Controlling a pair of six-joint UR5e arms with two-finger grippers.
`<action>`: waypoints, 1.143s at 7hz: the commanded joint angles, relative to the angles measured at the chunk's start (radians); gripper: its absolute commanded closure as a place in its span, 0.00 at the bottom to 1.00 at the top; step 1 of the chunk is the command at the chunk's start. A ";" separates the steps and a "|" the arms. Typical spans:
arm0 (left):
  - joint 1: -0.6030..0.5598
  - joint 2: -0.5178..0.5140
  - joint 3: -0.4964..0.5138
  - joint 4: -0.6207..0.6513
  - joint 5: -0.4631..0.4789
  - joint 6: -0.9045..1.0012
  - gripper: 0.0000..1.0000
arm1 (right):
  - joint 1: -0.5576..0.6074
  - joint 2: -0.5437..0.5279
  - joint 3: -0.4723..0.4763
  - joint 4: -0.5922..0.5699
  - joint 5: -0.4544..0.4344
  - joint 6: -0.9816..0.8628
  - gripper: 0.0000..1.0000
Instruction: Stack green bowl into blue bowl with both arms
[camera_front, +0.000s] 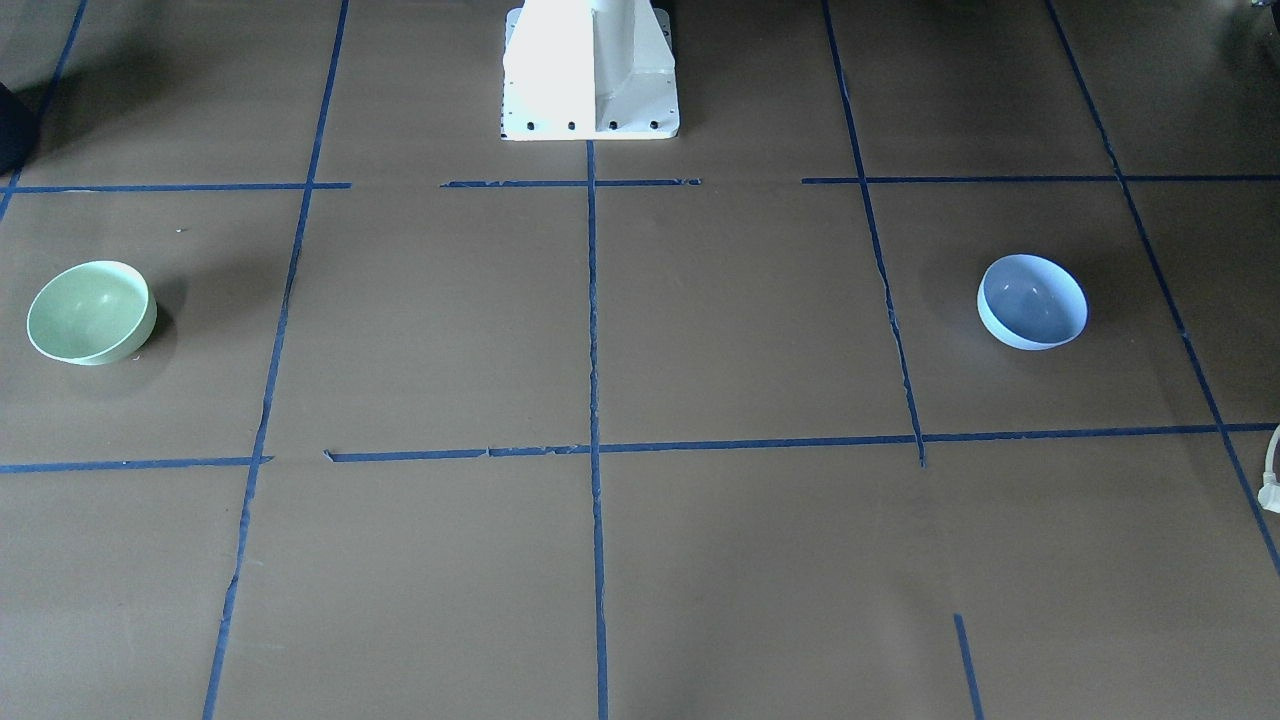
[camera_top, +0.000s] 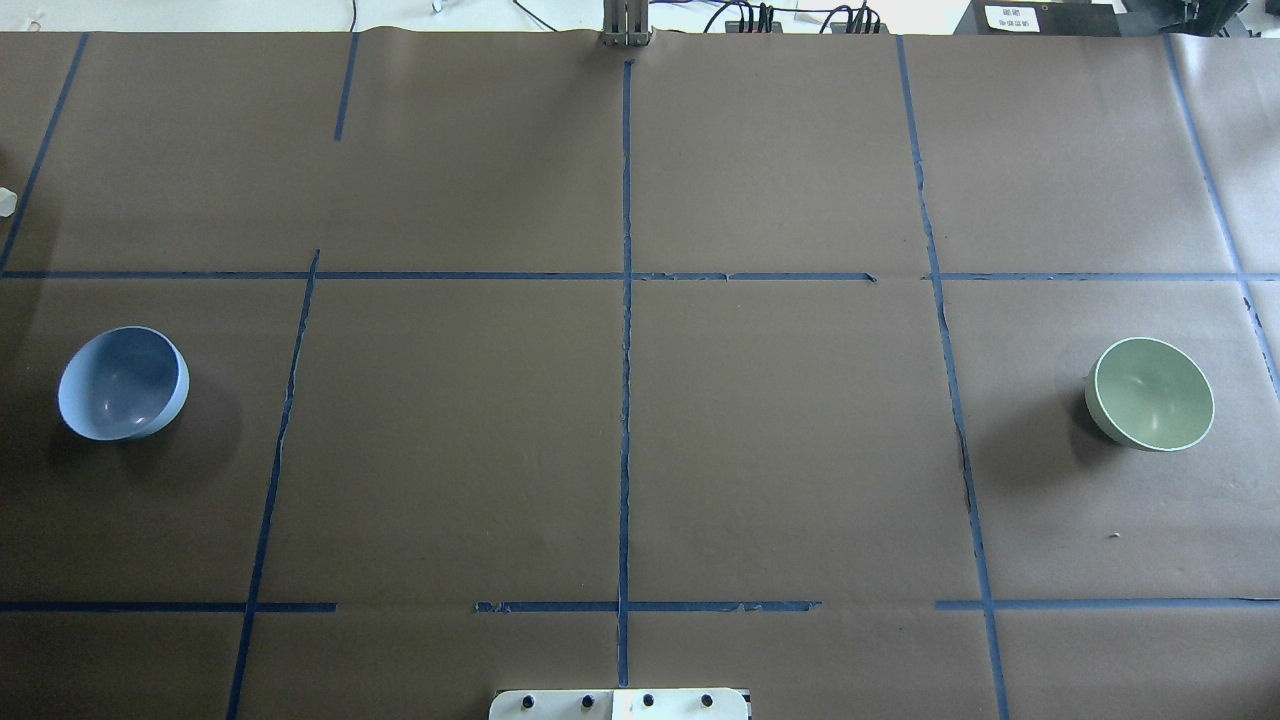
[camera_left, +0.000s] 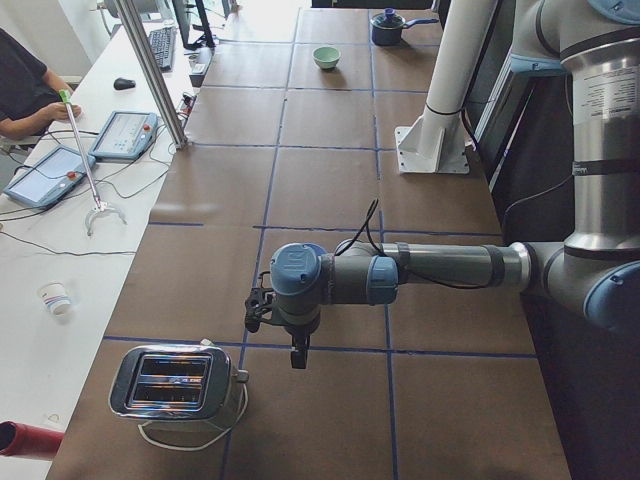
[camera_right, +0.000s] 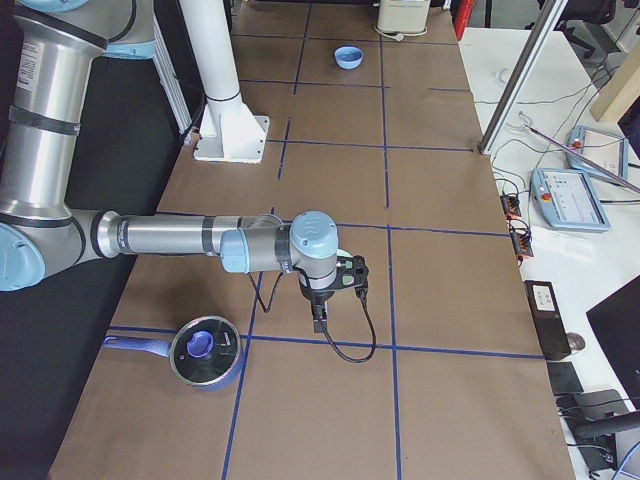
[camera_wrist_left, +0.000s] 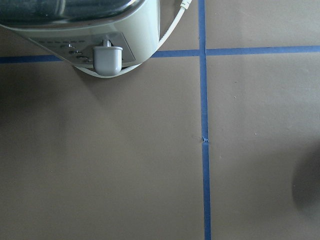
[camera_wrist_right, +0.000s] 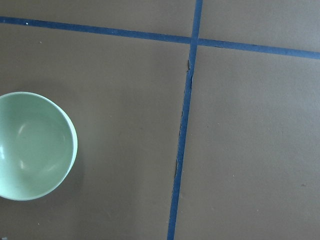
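The green bowl (camera_top: 1150, 394) sits upright on the robot's right side of the table; it also shows in the front view (camera_front: 90, 312), the right wrist view (camera_wrist_right: 32, 145) and far off in the left side view (camera_left: 326, 57). The blue bowl (camera_top: 123, 384) sits upright on the robot's left side, also in the front view (camera_front: 1032, 301) and far off in the right side view (camera_right: 348, 57). The left gripper (camera_left: 298, 352) and right gripper (camera_right: 318, 318) show only in the side views, hanging above the table. I cannot tell if they are open or shut.
A toaster (camera_left: 175, 382) with its cord stands beyond the left gripper, also in the left wrist view (camera_wrist_left: 80, 30). A blue pot with a lid (camera_right: 205, 350) stands near the right gripper. The white pedestal (camera_front: 590, 70) is at the table's back middle. An operator sits at the side table.
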 joint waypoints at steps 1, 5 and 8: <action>0.014 -0.010 -0.022 0.016 0.002 -0.002 0.00 | 0.002 -0.006 0.003 0.000 0.007 0.000 0.00; 0.015 0.007 -0.039 0.021 0.011 -0.011 0.00 | 0.000 -0.003 0.006 0.003 0.009 0.001 0.00; 0.015 0.007 -0.031 0.004 -0.001 -0.006 0.00 | 0.000 -0.012 0.003 0.012 0.029 0.001 0.00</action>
